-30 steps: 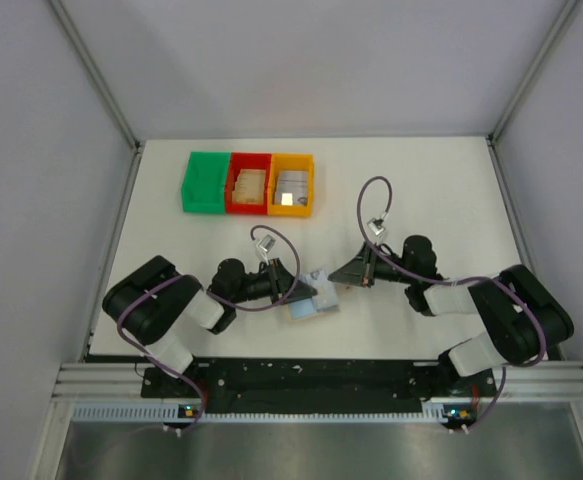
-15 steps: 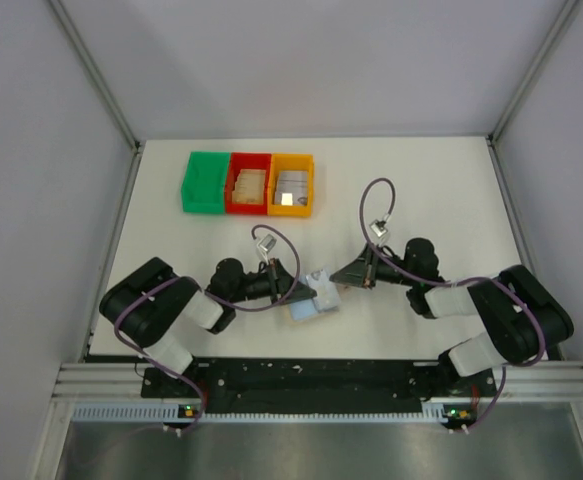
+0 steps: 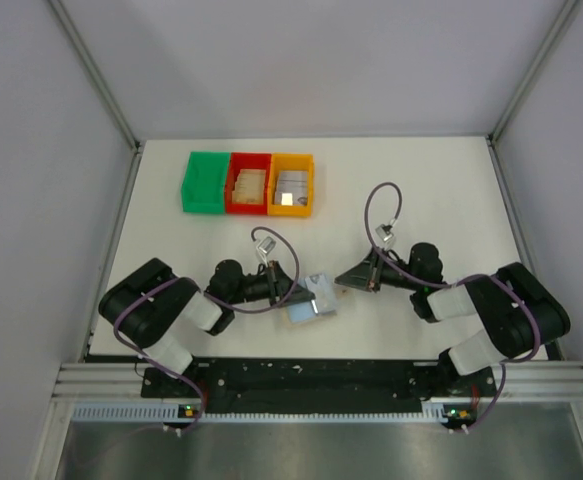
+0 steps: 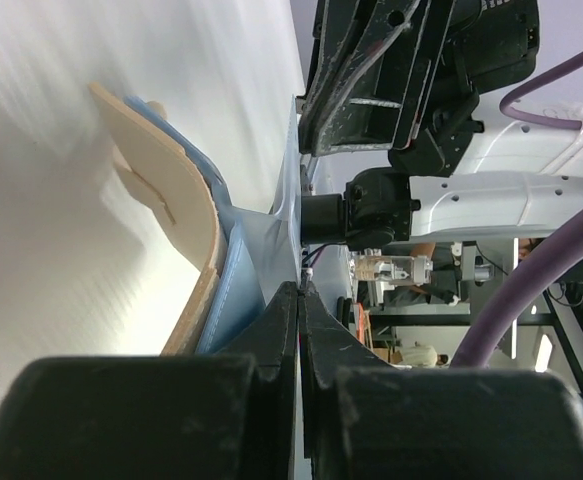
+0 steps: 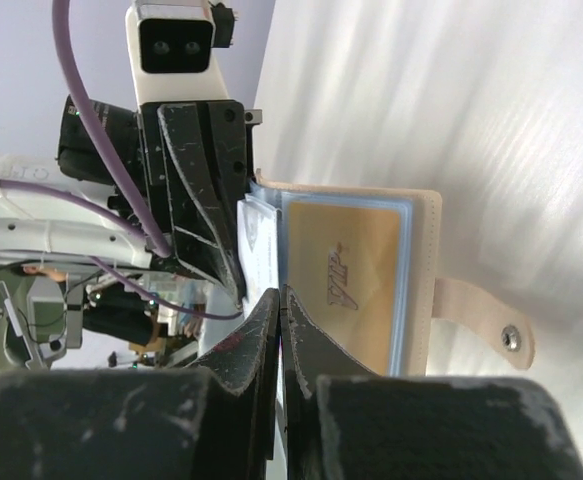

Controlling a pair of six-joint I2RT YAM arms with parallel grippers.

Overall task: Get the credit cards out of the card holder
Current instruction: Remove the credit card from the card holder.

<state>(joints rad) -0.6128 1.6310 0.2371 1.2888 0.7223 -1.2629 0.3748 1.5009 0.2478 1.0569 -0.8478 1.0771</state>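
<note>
The card holder [image 3: 312,298] is held open above the white table [image 3: 421,190] between the two arms, well apart from the three bins at the far left. Its tan cover hangs clear of the table and its blue-grey leaves fan upward.

The left gripper [image 3: 299,293] comes in low from the left. In the left wrist view its fingers [image 4: 271,330] are pressed together on a thin pale-blue leaf, seen edge-on, that rises from the card holder [image 4: 171,230]. The tan cover curls away beside the leaf.

The right gripper [image 3: 342,282] reaches in from the other side, its tip just beside the holder's right edge. In the right wrist view its jaws are closed tight, finger [image 5: 306,330] against finger, at the near edge of the leaves. Whether they pinch a leaf or only touch it I cannot tell, since the tips cover the spot.

That view also shows a gold credit card [image 5: 346,265] sitting in a clear pocket of the card holder [image 5: 426,270]. A tan strap [image 5: 476,320] with a metal snap [image 5: 512,339] sticks out over the table. The left gripper [image 5: 233,280] faces it from across the holder.

At the far left stand a green bin [image 3: 203,185], a red bin [image 3: 250,157] and an orange bin [image 3: 292,158], touching in a row. The red one holds tan cards [image 3: 250,184] and the orange one holds grey-silver cards [image 3: 291,186].
</note>
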